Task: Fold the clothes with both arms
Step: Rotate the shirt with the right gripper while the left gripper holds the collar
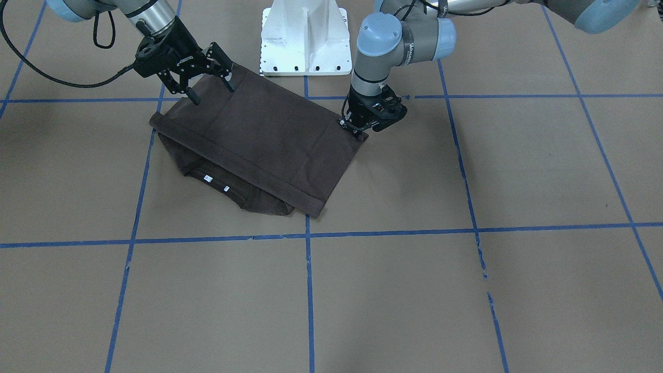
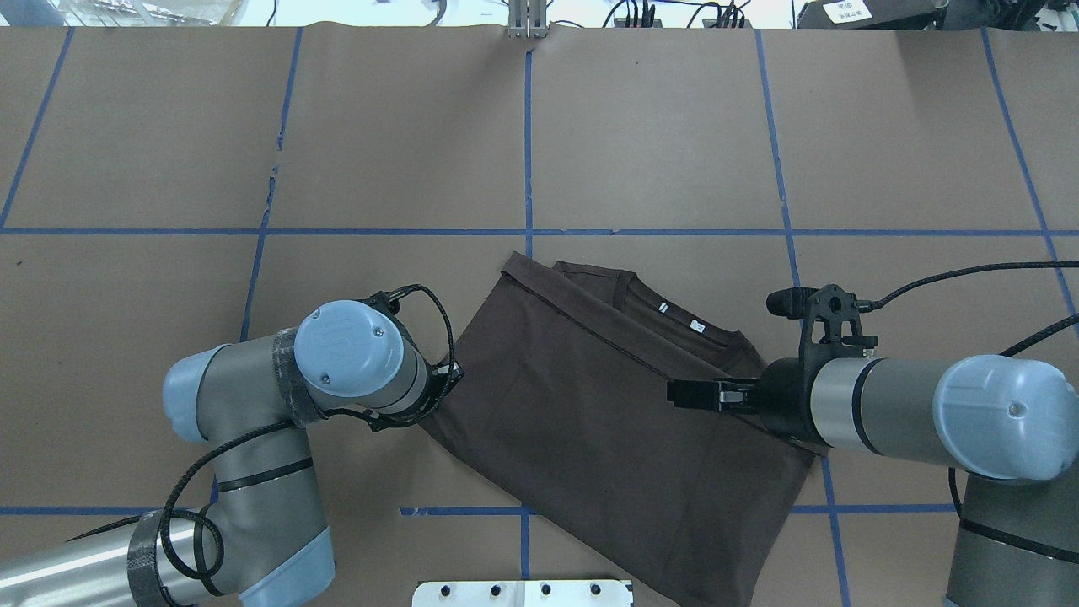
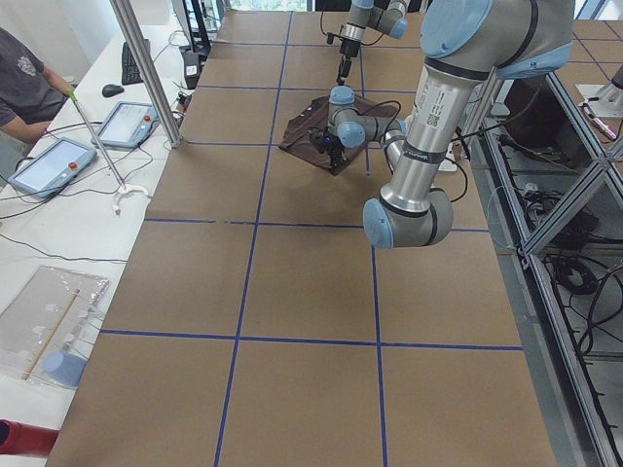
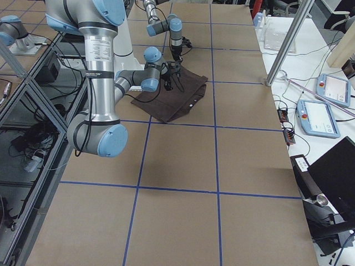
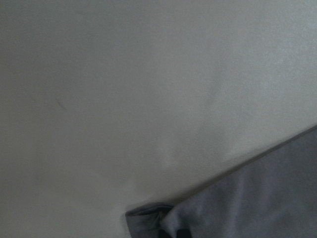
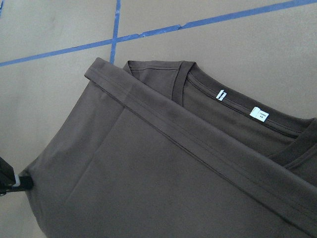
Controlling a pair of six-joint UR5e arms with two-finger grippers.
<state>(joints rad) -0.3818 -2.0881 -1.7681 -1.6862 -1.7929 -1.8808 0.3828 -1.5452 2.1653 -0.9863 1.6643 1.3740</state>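
The dark brown T-shirt (image 1: 259,140) lies folded on the brown paper near the robot's base, its hem band laid over the collar. The white neck tags (image 1: 207,177) show beside the hem, and also in the right wrist view (image 6: 220,95). My left gripper (image 1: 356,132) is low at the shirt's corner and looks shut on it; that bunched corner (image 5: 148,218) shows in the left wrist view. In the overhead view the left wrist hides it. My right gripper (image 1: 212,93) is open and empty, well above the shirt.
The white pedestal base (image 1: 304,39) stands just behind the shirt. Blue tape lines (image 1: 309,290) grid the paper-covered table. In the exterior left view a metal post (image 3: 146,73), tablets (image 3: 51,163) and a seated person (image 3: 24,88) are along the left edge.
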